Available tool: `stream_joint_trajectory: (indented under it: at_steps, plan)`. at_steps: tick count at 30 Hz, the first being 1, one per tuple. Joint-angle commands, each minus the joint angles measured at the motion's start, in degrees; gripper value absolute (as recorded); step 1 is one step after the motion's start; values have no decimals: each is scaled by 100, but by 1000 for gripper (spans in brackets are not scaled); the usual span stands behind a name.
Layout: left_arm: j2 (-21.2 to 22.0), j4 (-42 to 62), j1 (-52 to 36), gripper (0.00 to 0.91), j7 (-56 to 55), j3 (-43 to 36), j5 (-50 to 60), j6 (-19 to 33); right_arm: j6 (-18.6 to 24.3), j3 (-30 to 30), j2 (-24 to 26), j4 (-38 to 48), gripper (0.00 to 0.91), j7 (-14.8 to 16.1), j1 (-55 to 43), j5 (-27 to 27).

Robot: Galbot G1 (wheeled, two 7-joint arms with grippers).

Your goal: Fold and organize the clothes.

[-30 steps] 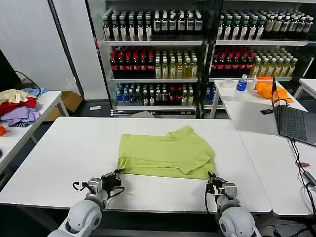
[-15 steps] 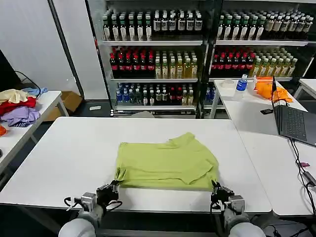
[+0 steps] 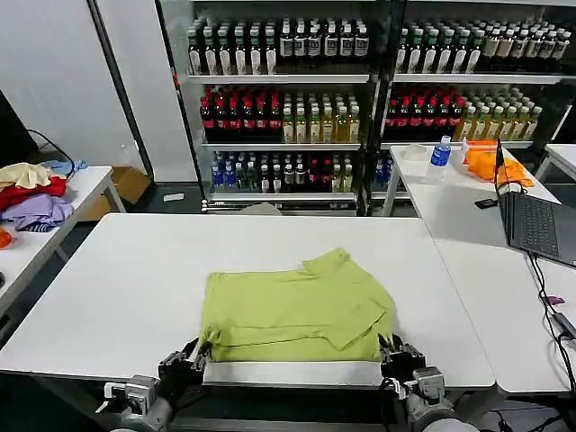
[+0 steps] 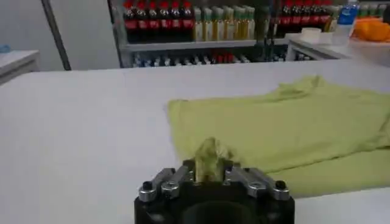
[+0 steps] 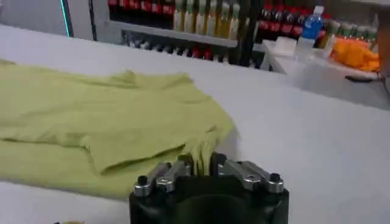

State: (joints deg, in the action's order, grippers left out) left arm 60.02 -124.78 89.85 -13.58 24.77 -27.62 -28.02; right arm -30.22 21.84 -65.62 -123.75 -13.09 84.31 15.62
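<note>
Lime T-shirt (image 3: 295, 307) lies folded on the white table (image 3: 126, 270), its near hem at the table's front edge. Left gripper (image 3: 193, 353) is clamped on the shirt's near-left corner, right gripper (image 3: 392, 349) on its near-right corner. Bare tabletop surrounds the shirt's other sides.

This looks like a lab or test room dressed up as a shop. Tall dark shelves (image 3: 360, 99) along the back wall hold neat rows of bottled drinks (image 3: 279, 117). In front stand plain white surfaces (image 3: 117, 279), one at the right edge carrying an open laptop (image 3: 535, 225) with cables, another at the left edge bearing a pile of clothes (image 3: 31, 193).
</note>
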Motion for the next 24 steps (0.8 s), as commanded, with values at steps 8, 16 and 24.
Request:
stream_joint_trajectory:
  at_steps: [8,16,24]
  plan:
    - [-893,542,-1491,907,-169,245,-1065,6,-72,-465,114,747,907,-257,-1983,905]
    - [-887,1935,-3287,907,-207,-862,-1326,-78,-192,-1148,-243,2490,907,-356,-3796,1053]
    - [-549,3094,-4496,907,-264,-1825,-1322,-195,-232,-1446,-674,4154,907,-351,-4788,1126]
